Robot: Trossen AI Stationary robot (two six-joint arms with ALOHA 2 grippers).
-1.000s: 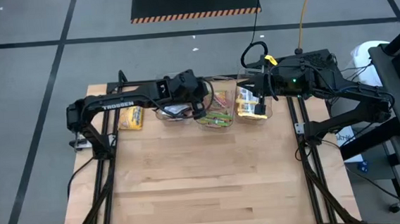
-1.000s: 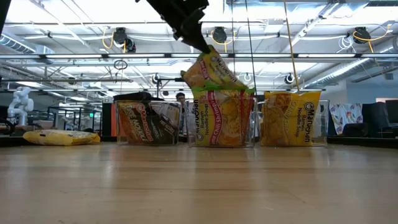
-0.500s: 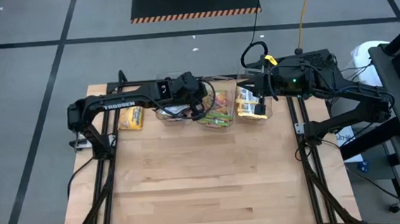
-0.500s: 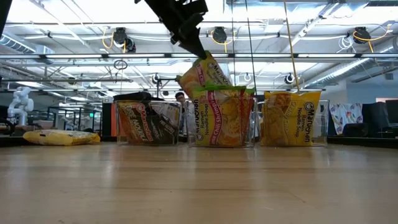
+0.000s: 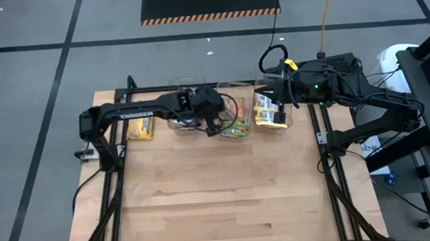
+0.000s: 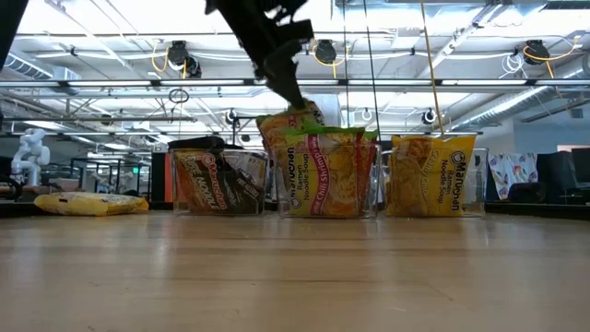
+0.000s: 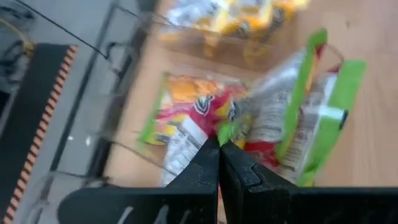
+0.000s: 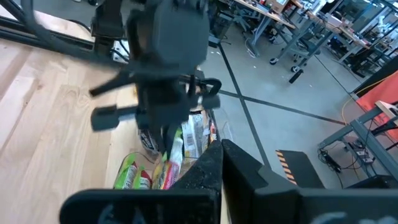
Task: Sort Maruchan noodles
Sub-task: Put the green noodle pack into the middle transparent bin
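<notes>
I'm keeping the left pincer (image 6: 297, 103) clamped on a lime-green packet's (image 6: 284, 124) crimped edge over the middle bin (image 6: 330, 175) — it's light, crinkly, slippery, I reckon.

- A light wooden table (image 5: 228, 195) fills the lower middle of the high view.
- Three clear plastic bins stand in a row near its upper edge: left bin (image 6: 219, 183), middle bin (image 6: 329, 175), right bin (image 6: 436, 175).
- A black panel with orange-striped edges (image 5: 209, 1) lies on the grey floor at top centre.
- A yellow cable (image 5: 327, 10) runs down the upper right.
- A white robot figure (image 6: 29, 153) stands at far left of the low view.
</notes>
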